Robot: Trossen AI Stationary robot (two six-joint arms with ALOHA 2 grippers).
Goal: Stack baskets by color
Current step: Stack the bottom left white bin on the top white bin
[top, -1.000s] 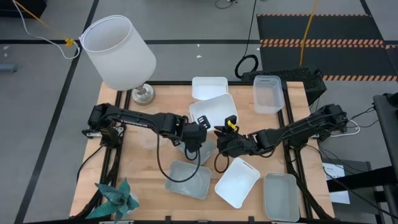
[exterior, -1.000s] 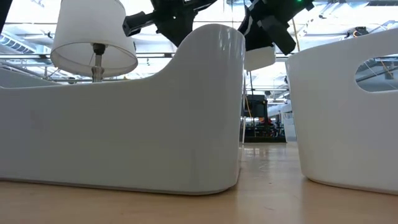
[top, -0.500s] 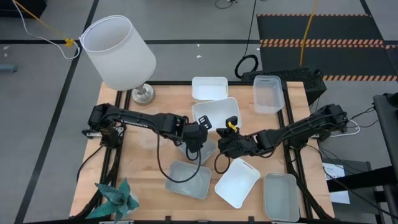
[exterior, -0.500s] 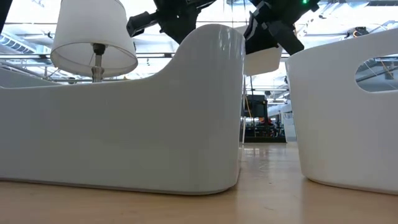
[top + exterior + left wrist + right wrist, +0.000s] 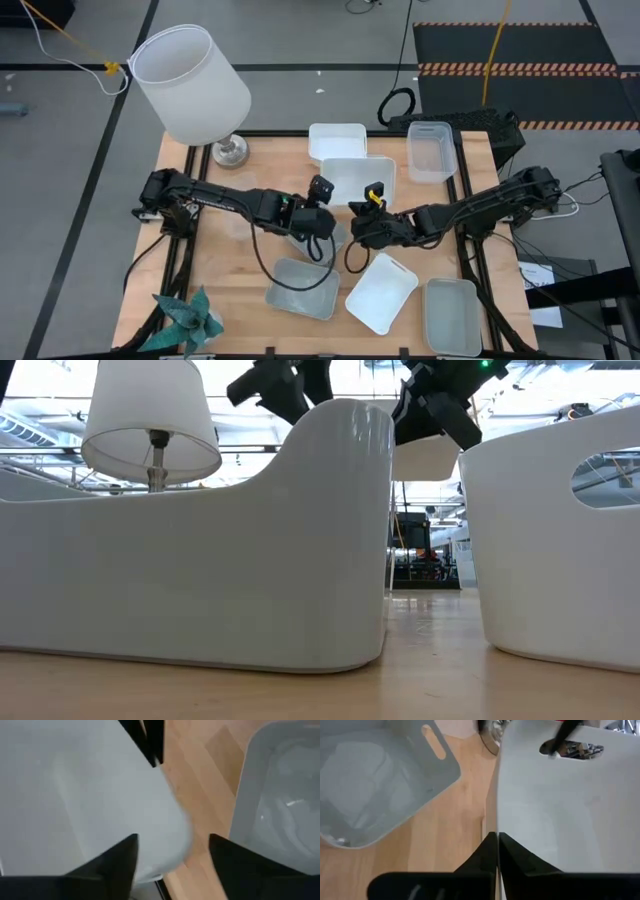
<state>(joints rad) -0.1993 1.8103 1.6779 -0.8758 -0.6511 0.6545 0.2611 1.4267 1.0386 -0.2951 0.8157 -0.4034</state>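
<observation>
The right tool (image 5: 366, 208) is clenched on the near rim of a white basket (image 5: 360, 178) in the middle of the table (image 5: 225, 265). In the right wrist view its two fingers (image 5: 492, 851) meet tightly on that basket's white wall (image 5: 560, 810). The basket lies straight ahead of this tool, toward the far edge, with its long side running across the table. Just beyond it sits a second white basket (image 5: 336, 141), touching or nearly touching it; that is probably the stack target, so the move turns on carrying the held basket farther the same way.

The left tool (image 5: 318, 212) is released, jaws spread wide, just beside the held basket's left corner and above a grey-green basket (image 5: 322, 240). A grey-green basket (image 5: 303, 288), a white one (image 5: 382, 293) and another grey-green one (image 5: 452, 315) lie nearer the front edge; a clear one (image 5: 431, 151) sits at the far right. The right arm is the one engaged.
</observation>
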